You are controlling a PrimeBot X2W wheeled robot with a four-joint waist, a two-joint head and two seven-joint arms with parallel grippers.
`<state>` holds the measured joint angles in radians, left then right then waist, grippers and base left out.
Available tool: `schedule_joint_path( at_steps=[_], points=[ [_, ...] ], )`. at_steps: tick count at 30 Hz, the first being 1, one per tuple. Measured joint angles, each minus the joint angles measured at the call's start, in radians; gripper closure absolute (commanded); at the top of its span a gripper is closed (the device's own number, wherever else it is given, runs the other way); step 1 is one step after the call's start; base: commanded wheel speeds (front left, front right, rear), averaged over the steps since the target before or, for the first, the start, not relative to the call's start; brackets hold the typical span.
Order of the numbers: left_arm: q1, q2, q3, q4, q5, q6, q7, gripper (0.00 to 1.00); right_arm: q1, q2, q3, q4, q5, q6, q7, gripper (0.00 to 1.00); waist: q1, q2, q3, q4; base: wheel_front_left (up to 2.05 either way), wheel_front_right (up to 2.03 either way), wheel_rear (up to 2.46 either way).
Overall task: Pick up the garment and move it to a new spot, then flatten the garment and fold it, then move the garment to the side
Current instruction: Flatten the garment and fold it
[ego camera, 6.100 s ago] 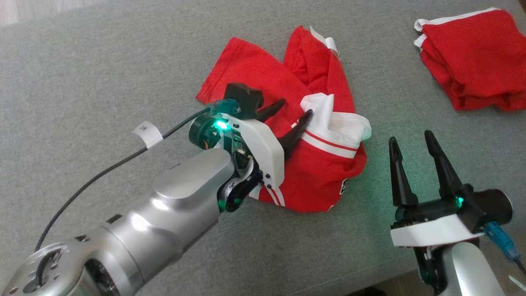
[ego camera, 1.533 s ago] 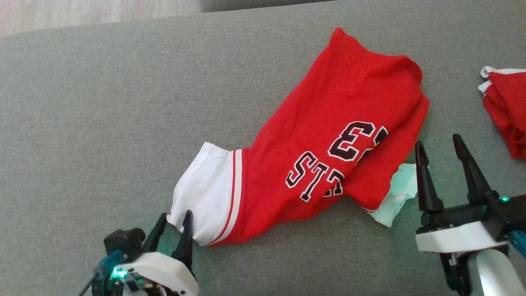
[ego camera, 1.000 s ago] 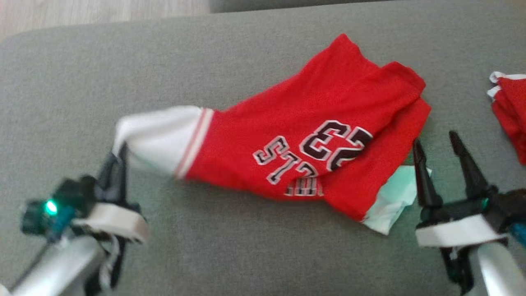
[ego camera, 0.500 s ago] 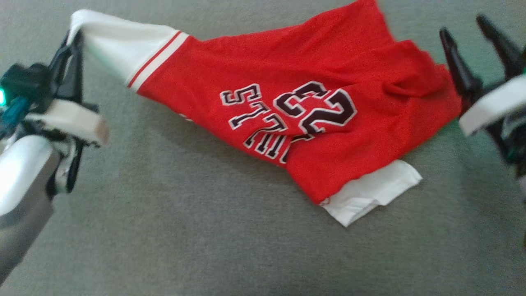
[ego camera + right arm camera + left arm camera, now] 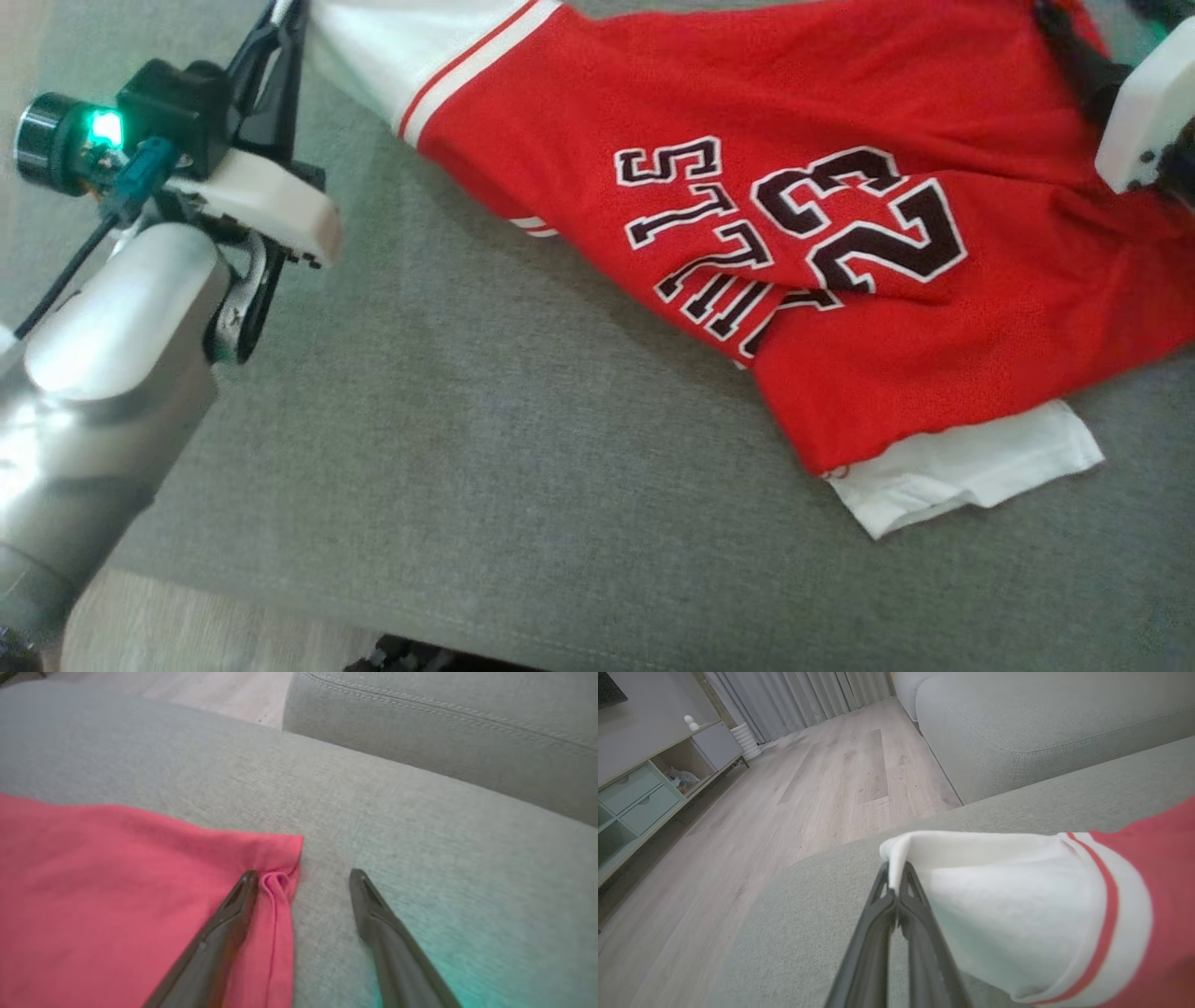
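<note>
The garment (image 5: 579, 103) is a red jersey with white sleeves and dark lettering, spread across the grey cushion. My left gripper (image 5: 285, 23) is at the upper left of the head view, shut on the edge of one white sleeve (image 5: 994, 891) and holding it taut; the left wrist view shows the left gripper (image 5: 893, 882) pinching that edge. My right gripper (image 5: 303, 877) is open at the garment's far red corner (image 5: 117, 882). One finger rests on the cloth and the other is over bare cushion. Its white housing (image 5: 1144, 107) shows at the upper right.
The grey sofa cushion (image 5: 467, 448) ends at a front edge near the bottom left, with wood floor (image 5: 187, 635) beyond. Another sofa section (image 5: 1041, 718), open floor (image 5: 808, 788) and a low cabinet (image 5: 644, 793) lie past the left gripper. A raised cushion (image 5: 444, 728) stands behind the right gripper.
The head camera has shifted. My left gripper has pulled the white sleeve out to the left, stretching the garment. My right gripper has moved onto the garment's far corner.
</note>
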<state>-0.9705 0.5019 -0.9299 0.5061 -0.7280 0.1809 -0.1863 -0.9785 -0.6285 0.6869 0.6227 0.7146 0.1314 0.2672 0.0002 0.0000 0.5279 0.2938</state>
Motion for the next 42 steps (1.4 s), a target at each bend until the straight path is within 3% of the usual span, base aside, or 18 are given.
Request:
schedule_joint_path(
  at_steps=[2,4,8,11,16,20,24,28,32,33,34,37,42],
  points=[
    [-0.009,-0.015,-0.005,0.021,0.0,-0.016,-0.004,1.0,-0.01,-0.006,0.026,-0.008,0.062,0.0,0.013,1.0,-0.0001,0.0,0.01,0.017,0.0,0.0,0.0],
    [-0.012,-0.022,-0.006,0.037,0.0,-0.03,-0.014,1.0,-0.03,-0.013,0.06,-0.027,0.111,0.0,0.001,1.0,-0.0001,0.0,0.015,0.026,0.0,0.0,0.0],
    [-0.028,-0.021,0.0,0.044,0.033,-0.04,-0.051,1.0,-0.035,-0.022,0.122,-0.051,0.135,0.0,-0.124,1.0,-0.0002,0.0,-0.002,0.014,0.0,0.0,0.0],
    [-0.062,-0.013,0.034,0.008,0.074,-0.04,-0.063,1.0,-0.042,-0.07,0.129,-0.073,0.161,0.0,-0.22,1.0,-0.0002,0.0,-0.028,-0.014,0.0,0.0,0.0],
    [-0.08,0.01,0.167,-0.214,0.187,-0.005,-0.071,1.0,-0.064,-0.188,0.09,-0.126,0.189,0.0,-0.381,1.0,-0.0002,0.0,-0.083,-0.097,0.0,0.0,0.0],
    [0.006,0.023,0.217,-0.348,0.228,-0.015,-0.072,1.0,-0.042,-0.245,0.066,-0.196,0.175,0.0,-0.443,1.0,-0.0003,0.0001,-0.119,-0.161,0.0,0.0,0.0],
    [0.193,0.042,0.22,-0.408,0.237,0.001,-0.072,1.0,0.105,-0.268,0.053,-0.315,0.177,0.0,-0.465,1.0,-0.0004,0.0001,-0.148,-0.218,0.0,0.0,0.0],
    [0.393,0.046,0.217,-0.435,0.234,0.024,-0.072,1.0,0.37,-0.257,0.026,-0.371,0.119,0.0,-0.484,1.0,-0.0004,0.0001,-0.169,-0.253,0.0,0.0,0.0],
    [0.535,0.037,0.218,-0.431,0.245,0.041,-0.071,1.0,0.617,-0.151,-0.051,-0.374,0.061,0.0,-0.498,1.0,-0.0003,0.0001,-0.178,-0.26,0.0,0.0,0.0],
    [0.559,0.032,0.221,-0.427,0.247,0.045,-0.071,1.0,0.67,-0.119,-0.055,-0.381,0.053,0.0,-0.497,0.91,-0.0003,0.0001,-0.18,-0.259,0.0,0.0,0.0],
    [0.579,0.025,0.226,-0.426,0.247,0.047,-0.071,1.0,0.722,-0.093,-0.056,-0.388,0.047,0.0,-0.496,0.0,-0.0004,0.0001,-0.182,-0.256,0.0,0.0,0.0],
    [0.619,0.014,0.251,-0.421,0.269,0.046,-0.071,1.0,0.856,-0.04,-0.098,-0.405,0.049,0.0,-0.491,0.0,-0.0004,0.0001,-0.189,-0.251,0.0,0.0,0.0],
    [0.637,0.0,0.291,-0.412,0.298,0.024,-0.071,1.0,0.962,-0.015,-0.189,-0.488,0.094,0.0,-0.445,0.0,-0.0003,0.0001,-0.199,-0.249,0.0,0.0,0.0]
  ],
)
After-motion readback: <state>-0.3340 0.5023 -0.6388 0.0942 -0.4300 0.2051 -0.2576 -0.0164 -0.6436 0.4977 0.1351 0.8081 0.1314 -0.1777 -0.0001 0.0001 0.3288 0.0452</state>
